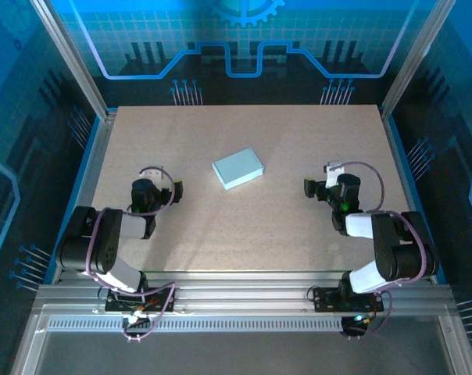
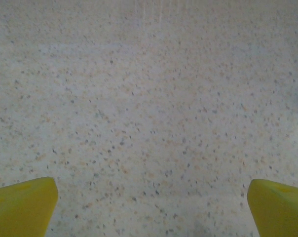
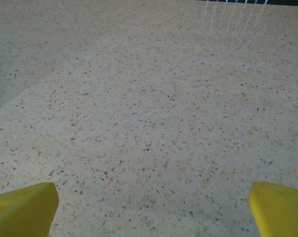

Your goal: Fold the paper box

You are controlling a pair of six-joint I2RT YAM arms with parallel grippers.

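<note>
Paper box (image 1: pixel 238 168): sits just above the middle of the overhead frame on the speckled table (image 1: pixel 244 234); turned slightly askew; nothing touches it.
Shape: reads as a small closed block with one side wall showing, not a flat sheet; you cannot tell from here whether every flap is tucked.
Step in hand: by my judgement folding is either finished or close to it; neither arm is working the card.
Next move: if a flap is loose, you must reach from the lower part of the frame up to the centre; steady the box with one gripper and press with the other; thin card may slide or dent, so go lightly.
Left gripper (image 1: pixel 176 187): low at centre left, arm tucked back over its base, tip aimed toward the middle; well apart from the box.
Right gripper (image 1: pixel 308 187): mirrored at centre right, likewise folded back.
Left fingers (image 2: pixel 23 205): yellow, spread wide, bare table between them.
Right fingers (image 3: pixel 23 207): spread wide too, holding nothing.
</note>
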